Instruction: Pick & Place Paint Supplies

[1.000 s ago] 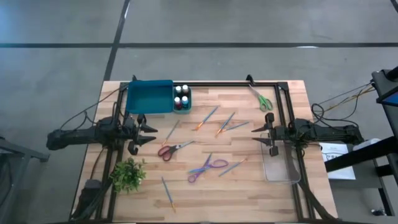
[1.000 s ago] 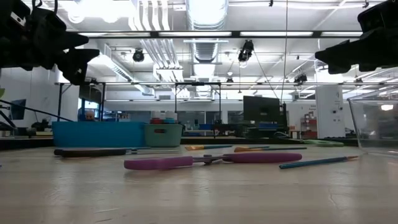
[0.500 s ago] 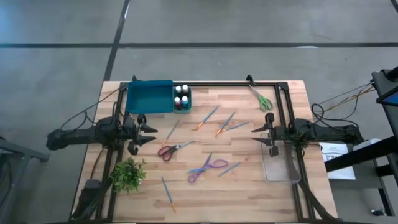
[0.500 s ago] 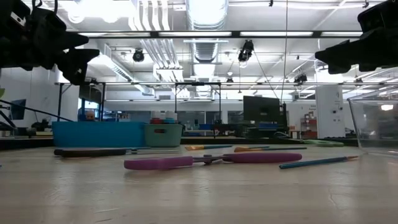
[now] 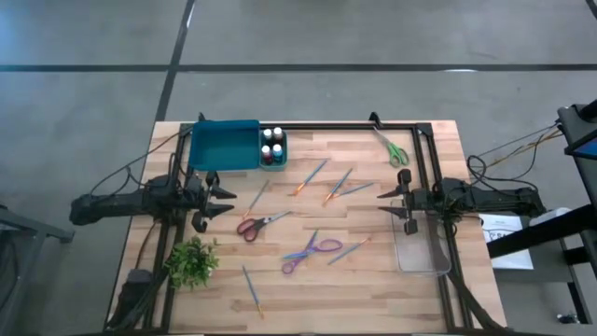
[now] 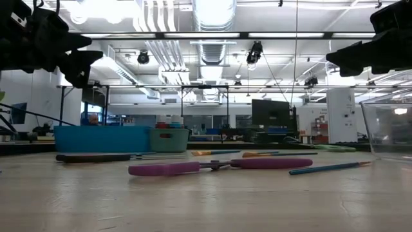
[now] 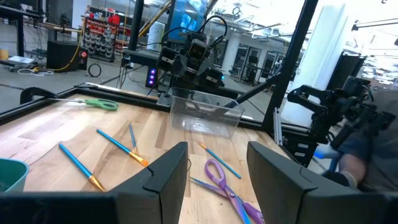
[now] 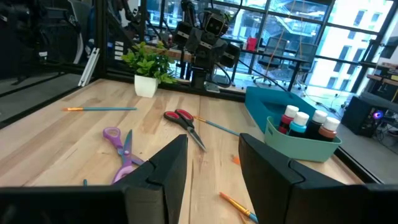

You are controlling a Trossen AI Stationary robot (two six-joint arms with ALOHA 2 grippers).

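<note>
Black, both arms waited at the counter's (image 5: 373,280) edges: the left claw (image 5: 224,199) at nine o'clock, the right claw (image 5: 387,203) at three, each spread and empty. Thin blue-grey paintbrushes with orange tips (image 5: 312,175) lay scattered mid-counter among purple-handled scissors (image 5: 312,252). Light, stiff and slippery, each probably wants pinching at mid-handle.

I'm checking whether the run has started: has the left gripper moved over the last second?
No. In the high view the left gripper sits in the same spot beside the red scissors, just below the blue tray, as before.
</note>
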